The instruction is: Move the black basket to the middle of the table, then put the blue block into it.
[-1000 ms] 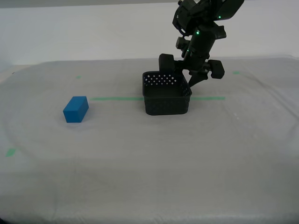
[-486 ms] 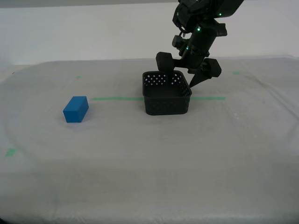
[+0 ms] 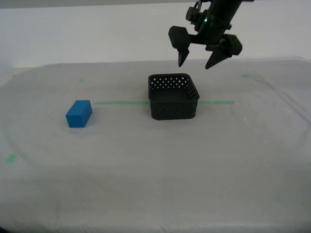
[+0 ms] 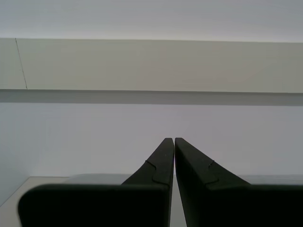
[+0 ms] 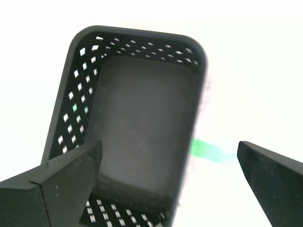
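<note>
The black basket (image 3: 173,96) stands upright on the counter (image 3: 155,165), across the green tape line (image 3: 121,102). The blue block (image 3: 78,113) lies at its 9 o'clock, well apart, with its long axis toward 1 o'clock. My first gripper (image 3: 203,61) hangs above the basket with jaws spread. My second gripper (image 4: 173,142) has its jaws pressed together.

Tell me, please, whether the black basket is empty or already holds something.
Empty. The black basket shows only its bare dark floor in the first wrist view, and the blue block sits apart on the table.

Even bright light, first wrist view overexposed
</note>
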Robot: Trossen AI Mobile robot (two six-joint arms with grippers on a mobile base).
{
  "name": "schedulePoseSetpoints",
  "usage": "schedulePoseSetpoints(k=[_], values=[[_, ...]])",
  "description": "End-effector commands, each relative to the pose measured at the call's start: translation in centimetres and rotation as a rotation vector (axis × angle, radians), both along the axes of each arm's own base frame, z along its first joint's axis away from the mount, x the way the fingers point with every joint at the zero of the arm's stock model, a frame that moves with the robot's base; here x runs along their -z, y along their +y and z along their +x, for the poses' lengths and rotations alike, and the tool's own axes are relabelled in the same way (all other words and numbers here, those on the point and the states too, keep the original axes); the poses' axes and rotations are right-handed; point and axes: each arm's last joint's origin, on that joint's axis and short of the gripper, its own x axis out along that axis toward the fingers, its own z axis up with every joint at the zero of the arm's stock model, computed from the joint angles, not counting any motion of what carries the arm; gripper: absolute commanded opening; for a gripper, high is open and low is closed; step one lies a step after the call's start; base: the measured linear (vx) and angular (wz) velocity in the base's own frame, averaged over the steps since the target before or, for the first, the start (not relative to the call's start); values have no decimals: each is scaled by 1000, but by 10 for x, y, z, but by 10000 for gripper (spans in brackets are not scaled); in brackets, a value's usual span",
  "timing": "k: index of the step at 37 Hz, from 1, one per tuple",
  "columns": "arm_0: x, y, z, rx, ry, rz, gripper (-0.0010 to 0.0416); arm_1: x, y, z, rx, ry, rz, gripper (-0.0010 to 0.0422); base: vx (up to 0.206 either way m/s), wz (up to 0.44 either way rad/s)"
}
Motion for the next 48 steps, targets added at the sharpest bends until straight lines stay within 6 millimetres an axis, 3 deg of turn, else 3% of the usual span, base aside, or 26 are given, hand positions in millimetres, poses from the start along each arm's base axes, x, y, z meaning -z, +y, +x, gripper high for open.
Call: schedulePoseSetpoints(k=[1, 16, 28, 33, 48], values=[[-13, -12, -4, -8, -16, -11, 399, -1, 0, 0, 0, -5, 2, 0, 0, 0], [-43, -101, -38, 150, -115, -26, 399, -1, 0, 0, 0, -5, 2, 0, 0, 0], [-40, -172, -62, 269, -121, -86, 399, -1, 0, 0, -1, -5, 2, 0, 0, 0], [-36, -185, -62, 314, -119, -107, 399, -1, 0, 0, 0, -6, 2, 0, 0, 0], [-37, -189, -61, 369, -151, -206, 399, -1, 0, 0, 0, -5, 2, 0, 0, 0]])
